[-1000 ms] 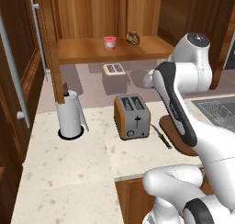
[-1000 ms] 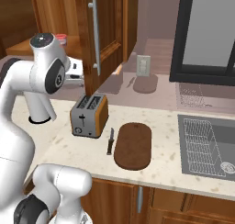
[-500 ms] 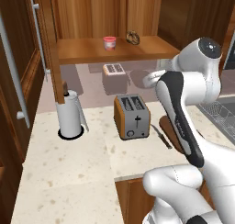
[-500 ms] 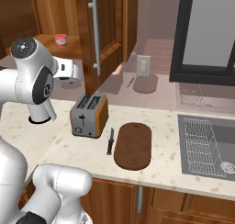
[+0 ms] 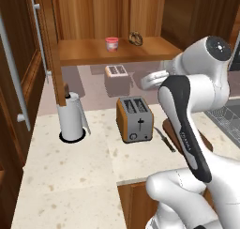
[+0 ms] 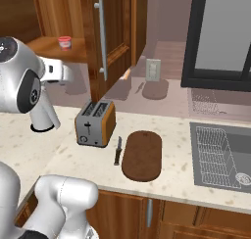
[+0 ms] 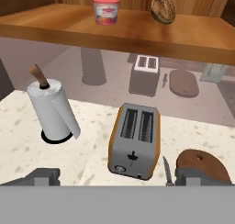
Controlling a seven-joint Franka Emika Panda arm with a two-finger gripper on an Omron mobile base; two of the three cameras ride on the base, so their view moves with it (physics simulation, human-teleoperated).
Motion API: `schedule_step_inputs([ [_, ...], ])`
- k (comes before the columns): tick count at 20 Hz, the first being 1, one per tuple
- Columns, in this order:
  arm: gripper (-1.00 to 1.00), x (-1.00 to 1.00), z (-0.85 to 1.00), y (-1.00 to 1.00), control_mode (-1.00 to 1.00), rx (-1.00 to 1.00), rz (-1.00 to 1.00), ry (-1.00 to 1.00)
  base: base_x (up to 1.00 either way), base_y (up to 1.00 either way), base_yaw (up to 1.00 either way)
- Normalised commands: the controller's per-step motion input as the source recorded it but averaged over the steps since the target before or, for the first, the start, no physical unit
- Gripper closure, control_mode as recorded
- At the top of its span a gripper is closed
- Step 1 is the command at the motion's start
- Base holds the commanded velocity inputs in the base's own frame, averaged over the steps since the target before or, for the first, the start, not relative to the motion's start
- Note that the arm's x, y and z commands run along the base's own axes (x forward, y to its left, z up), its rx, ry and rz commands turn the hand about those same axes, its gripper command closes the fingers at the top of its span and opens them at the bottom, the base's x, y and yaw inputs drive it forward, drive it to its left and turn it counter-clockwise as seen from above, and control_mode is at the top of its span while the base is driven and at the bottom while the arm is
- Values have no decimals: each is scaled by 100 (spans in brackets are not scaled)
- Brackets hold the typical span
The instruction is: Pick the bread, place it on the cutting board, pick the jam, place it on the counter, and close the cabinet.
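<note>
Red jam [image 7: 105, 9] and bread [image 7: 163, 8] sit at the frame's top on the cabinet [image 5: 117, 49] shelf; tool [image 7: 114, 176] fingers spread apart, empty, above the toaster [image 7: 134, 141].

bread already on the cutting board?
No. The bread sits on the cabinet shelf beside the jam, while the cutting board lies bare on the counter.
</note>
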Motion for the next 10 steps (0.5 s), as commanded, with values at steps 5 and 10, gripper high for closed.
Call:
schedule_step_inputs([
  [5,-100,-4,33,29,-100,5,0,0,0,0,0],
  [10,-100,0,19,31,-100,2,0,-4,0,0,0],
])
